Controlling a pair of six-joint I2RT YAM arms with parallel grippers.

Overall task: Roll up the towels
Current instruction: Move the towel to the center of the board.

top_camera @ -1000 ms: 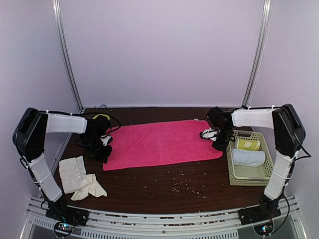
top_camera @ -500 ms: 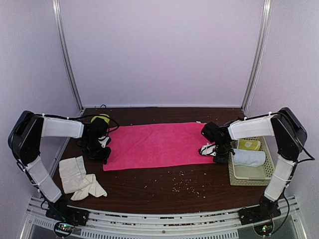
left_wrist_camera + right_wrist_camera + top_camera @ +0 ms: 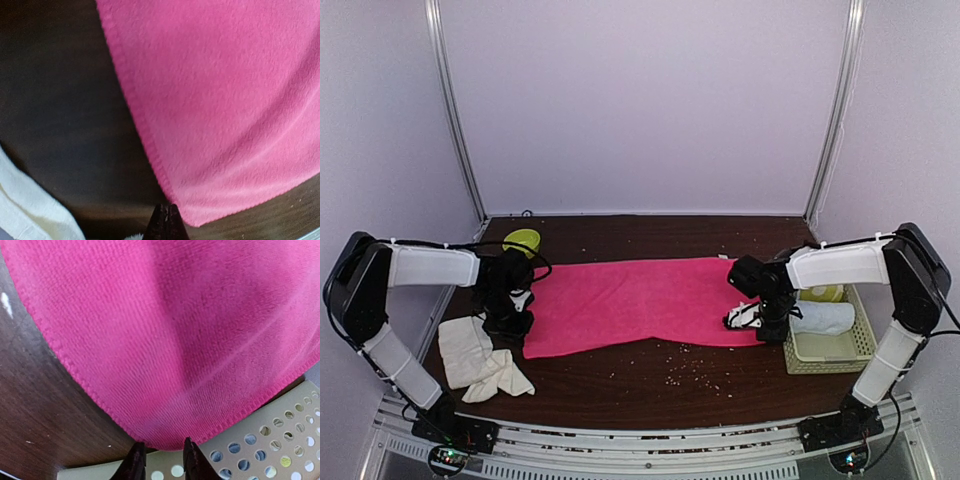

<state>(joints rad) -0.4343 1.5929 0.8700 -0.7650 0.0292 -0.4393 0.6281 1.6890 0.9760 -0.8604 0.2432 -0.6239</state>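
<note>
Here, left arm: the pale forearm link ran level from the bench's left side toward the middle, and the wrist bent down over the near left corner of the pink towel (image 3: 630,300).
Left hand (image 3: 165,214): fingers were pressed together with no gap, their tip at the towel's hem. Whether cloth was caught between them could not be told.
Right arm: this mirrored the left, with the forearm level and the wrist turned down at the towel's near right corner.
Right hand (image 3: 164,456): fingers (image 3: 135,462) stood slightly apart, and the basket showed through the gap. The pink hem lay just at their tips.
Pink towel: it was spread flat across the middle of the bench (image 3: 650,390), long side running left to right between the two hands.
Cream towel (image 3: 470,350): it lay crumpled near the left arm, just beside the pink towel's left end.
Basket (image 3: 820,367): this pale perforated tray sat at the right, just beside the pink towel's corner.
Basket contents: a white towel roll (image 3: 823,318) lay nearer, with a yellow-green towel roll (image 3: 823,293) behind it.
Crumbs (image 3: 685,375): these were scattered on the bench in front of the pink towel.
</note>
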